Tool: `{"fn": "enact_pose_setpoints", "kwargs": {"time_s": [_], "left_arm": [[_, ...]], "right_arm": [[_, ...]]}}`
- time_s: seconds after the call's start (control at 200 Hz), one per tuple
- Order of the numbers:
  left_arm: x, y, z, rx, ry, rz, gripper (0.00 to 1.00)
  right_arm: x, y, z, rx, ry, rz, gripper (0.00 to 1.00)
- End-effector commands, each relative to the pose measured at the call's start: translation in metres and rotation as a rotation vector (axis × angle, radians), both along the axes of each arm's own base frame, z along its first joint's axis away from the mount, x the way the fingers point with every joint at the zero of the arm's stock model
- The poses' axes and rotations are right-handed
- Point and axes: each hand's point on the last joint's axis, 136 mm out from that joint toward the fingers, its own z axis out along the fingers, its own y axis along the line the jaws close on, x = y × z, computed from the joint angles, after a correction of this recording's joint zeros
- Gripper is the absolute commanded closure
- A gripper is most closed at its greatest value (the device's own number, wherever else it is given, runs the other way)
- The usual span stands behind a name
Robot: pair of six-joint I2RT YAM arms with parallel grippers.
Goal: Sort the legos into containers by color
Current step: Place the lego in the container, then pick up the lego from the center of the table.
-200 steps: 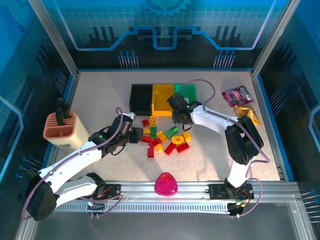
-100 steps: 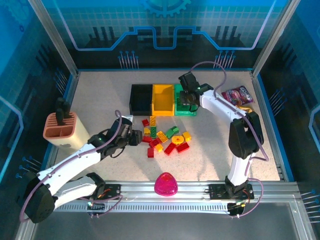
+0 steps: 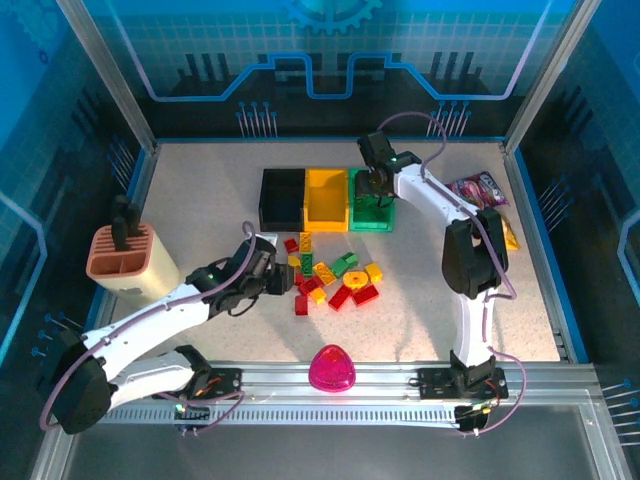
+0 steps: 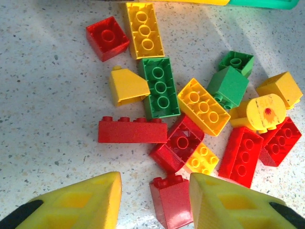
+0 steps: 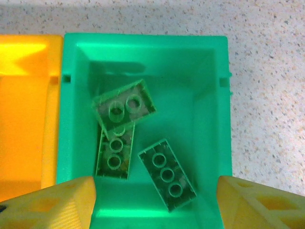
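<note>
Right hand (image 5: 155, 198) wide, empty, green bin (image 5: 195, 76) beneath with three green legos (image 5: 167, 174) inside; left hand (image 4: 155, 202) part-open high above red lego (image 4: 171, 202), neighbours crowded just ahead, so a skewed close could pop it loose

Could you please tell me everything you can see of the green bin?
The green bin is an open-top rectangular box of glossy-looking plastic. It stands upright on the speckled table, with its left wall against the yellow bin. Three green bricks lie inside: two overlap at the left and one lies apart near the front. The right gripper hangs open above it.
</note>
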Motion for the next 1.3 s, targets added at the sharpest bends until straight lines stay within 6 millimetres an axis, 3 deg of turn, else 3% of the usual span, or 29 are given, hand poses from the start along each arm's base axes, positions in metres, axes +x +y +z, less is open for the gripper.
{"fn": "enact_pose_setpoints", "kwargs": {"time_s": [0.0,0.33,0.53,0.72,1.011,1.296], "left_arm": [[0.007,-0.014,0.012,-0.026,-0.006,-0.015,0.57],[0.031,-0.048,0.002,0.021,0.074,-0.089,0.54],[0.05,-0.062,-0.014,0.08,0.134,-0.089,0.53],[0.063,-0.074,-0.036,0.118,0.201,-0.085,0.5],[0.074,-0.061,-0.068,0.195,0.257,-0.013,0.48],[0.077,-0.041,-0.08,0.239,0.276,0.03,0.47]], "right_arm": [[-0.022,-0.002,0.025,0.02,-0.042,0.01,0.32],[-0.08,-0.012,0.032,0.111,-0.098,0.024,0.34],[-0.096,-0.011,0.034,0.157,-0.11,0.032,0.34],[-0.106,-0.014,0.022,0.171,-0.098,0.028,0.34],[-0.113,-0.018,0.008,0.17,-0.078,0.018,0.35],[-0.114,-0.02,0.008,0.171,-0.082,0.01,0.35]]}}
